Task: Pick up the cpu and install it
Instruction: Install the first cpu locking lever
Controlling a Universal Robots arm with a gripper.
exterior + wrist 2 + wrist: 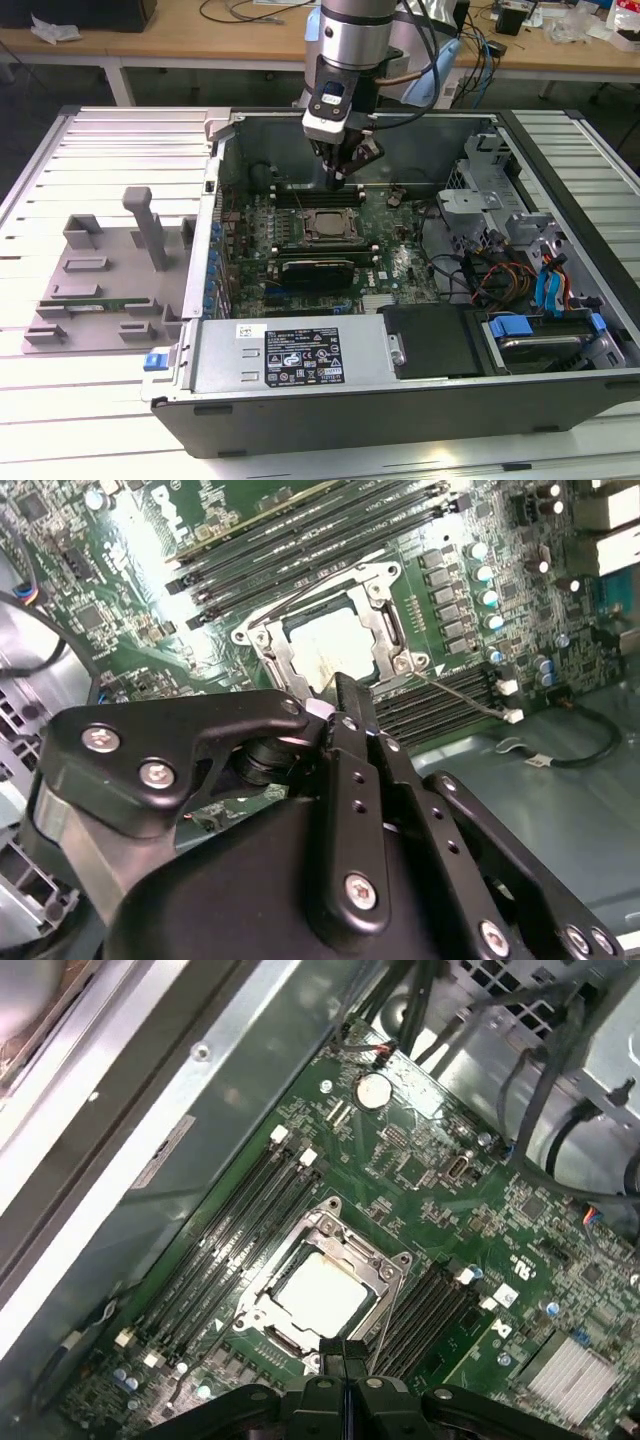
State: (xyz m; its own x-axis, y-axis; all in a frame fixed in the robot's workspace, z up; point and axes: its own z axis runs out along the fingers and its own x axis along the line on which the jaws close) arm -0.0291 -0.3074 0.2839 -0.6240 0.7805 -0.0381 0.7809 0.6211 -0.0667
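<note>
One arm hangs over an open computer case [400,410] on a slatted worktop [60,370].

Exterior view – the tool [343,178] is inside the case above the green circuit board [400,265], its black fingers pointing down. The cpu [325,226] lies flat in its socket on the board, just below the tool and apart from it. A long black card [316,268] stands just beside the socket, toward the camera. A grey tray [95,265] with upright posts lies on the worktop at the exterior view's left, outside the case.

Second wrist view – the tool [346,690] has its fingers pressed together with nothing between them. Beyond the tips the cpu [330,645] shows its pale metal top, ringed by the metal socket frame [385,630]. Rows of memory slots [300,530] run along both sides.

First wrist view – fingers of the tool [345,1355] meet in a thin seam. The cpu [322,1290] is seated square in the frame, clear of the tips. A round coin battery [374,1087] is well apart from it on the board.
</note>
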